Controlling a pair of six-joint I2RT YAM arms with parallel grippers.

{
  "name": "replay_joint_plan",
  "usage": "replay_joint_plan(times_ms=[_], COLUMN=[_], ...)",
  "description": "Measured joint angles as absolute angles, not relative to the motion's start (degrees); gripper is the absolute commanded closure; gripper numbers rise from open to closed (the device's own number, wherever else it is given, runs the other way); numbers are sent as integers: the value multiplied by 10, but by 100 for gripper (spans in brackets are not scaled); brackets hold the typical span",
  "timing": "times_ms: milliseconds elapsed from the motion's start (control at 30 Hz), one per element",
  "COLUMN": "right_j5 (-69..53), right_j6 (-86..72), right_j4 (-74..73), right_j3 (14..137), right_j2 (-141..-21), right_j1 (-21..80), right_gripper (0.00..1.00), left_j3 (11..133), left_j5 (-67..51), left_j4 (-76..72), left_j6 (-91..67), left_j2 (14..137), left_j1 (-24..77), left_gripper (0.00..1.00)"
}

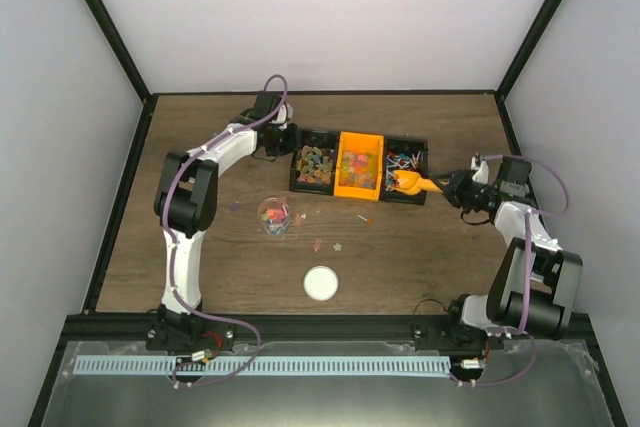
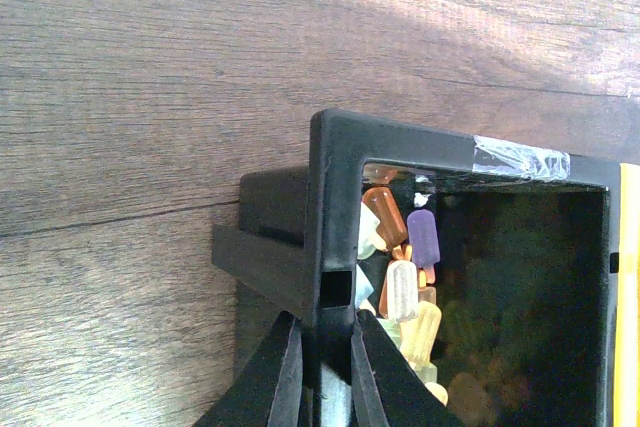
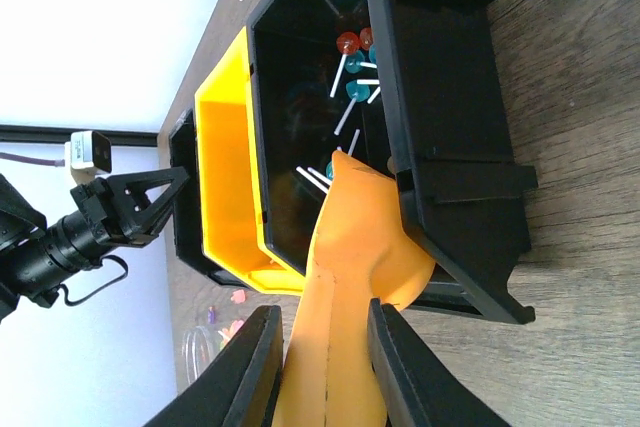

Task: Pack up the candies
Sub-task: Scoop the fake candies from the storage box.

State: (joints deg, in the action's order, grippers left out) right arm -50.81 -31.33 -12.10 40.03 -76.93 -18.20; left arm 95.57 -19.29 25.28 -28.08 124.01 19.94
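Note:
Candies fill three joined bins: mixed gummies in the left black bin (image 1: 314,164), small sweets in the orange bin (image 1: 360,164), stick sweets in the right black bin (image 1: 404,160). My left gripper (image 1: 284,140) is shut on the left bin's wall (image 2: 331,247), with popsicle-shaped gummies (image 2: 402,282) just inside. My right gripper (image 1: 452,188) is shut on the handle of the orange scoop (image 1: 410,183). The scoop's bowl (image 3: 365,237) rests over the right bin's near corner, with the stick sweets (image 3: 352,72) beyond it. A clear cup (image 1: 274,215) holds some candies.
A white round lid (image 1: 320,283) lies near the front of the table. A few loose candies (image 1: 364,218) lie on the wood in front of the bins. Black frame posts and white walls bound the table.

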Motion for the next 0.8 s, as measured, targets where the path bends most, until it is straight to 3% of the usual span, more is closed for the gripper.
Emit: replay_joint_plan(times_ms=[800], right_j5=[-554], right_j6=[-310], right_j4=[-157], right_j3=[387], right_j2=[-721], right_j1=[-244], right_gripper=[99], left_j3=[974], left_j5=[-199], left_j4=[254], left_j6=[-297], left_j2=[1253], left_j1=[202], left_gripper=[91])
